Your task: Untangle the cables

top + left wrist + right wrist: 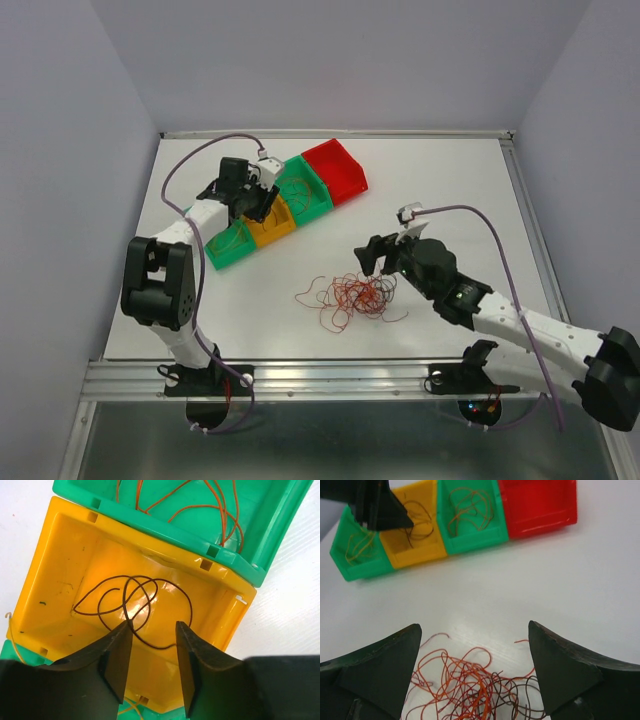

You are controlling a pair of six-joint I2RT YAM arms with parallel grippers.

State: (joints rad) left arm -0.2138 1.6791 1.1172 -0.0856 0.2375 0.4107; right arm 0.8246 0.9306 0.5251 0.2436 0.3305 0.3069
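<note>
The cables (360, 295) lie as a loose tangle of red, orange and dark brown wires on the white table; the right wrist view shows them (480, 690) close up. My right gripper (375, 258) (475, 627) hangs high over the table, beyond the tangle's far side, jaws wide apart and empty. My left gripper (257, 203) (152, 626) is over the yellow bin (60, 570), open. A single dark brown wire (191, 612) curls on that bin's floor, running past the left fingertip. No wire is pinched between the jaws.
Four bins stand in a slanted row at the back left: green (228, 248), yellow (278, 232), green (308, 190) and red (338, 168). Orange wires (220, 510) lie in the middle green bin, yellowish ones in the end green bin (357, 547). Lilac cables trail from both arms.
</note>
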